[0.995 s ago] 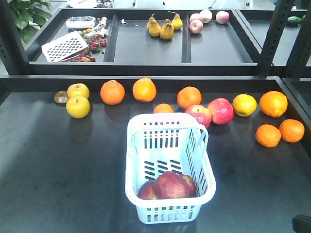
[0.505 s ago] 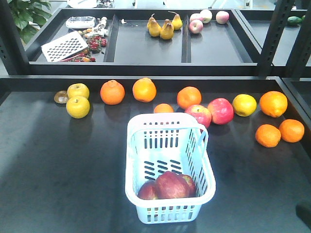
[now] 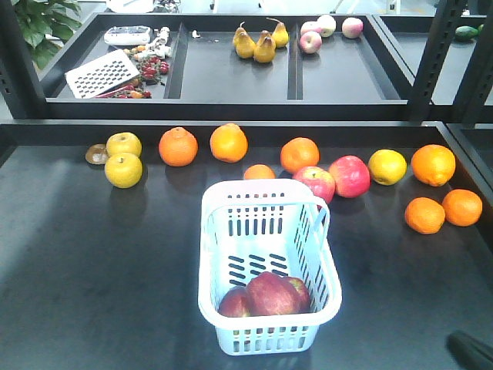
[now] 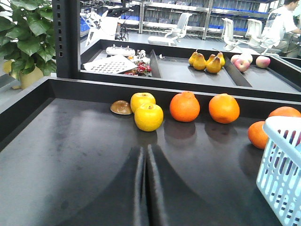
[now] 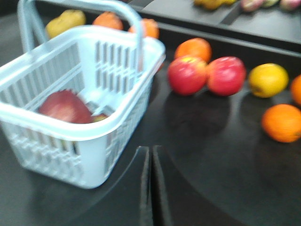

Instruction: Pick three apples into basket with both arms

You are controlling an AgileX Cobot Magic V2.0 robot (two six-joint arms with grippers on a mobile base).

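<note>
The three apples (image 3: 266, 295) lie together in the near end of the basket (image 3: 231, 208). The right gripper (image 5: 150, 155), fingers pressed together and empty, has the basket ahead to its left, pinkish apples (image 5: 207, 74) beyond. The left gripper (image 4: 144, 157), likewise closed and empty, faces yellow fruit (image 4: 148, 116), basket off to its right

The left gripper (image 4: 145, 188) shows as two smooth black fingers, broad at the base and tapering to thin tips, with a matte, faintly glossy surface and no visible screws, cables or markings. The right gripper (image 5: 150, 186) has the same dark tapered form, slightly blurred. In the front view only a rounded black part (image 3: 471, 352) shows at the lower right corner
</note>
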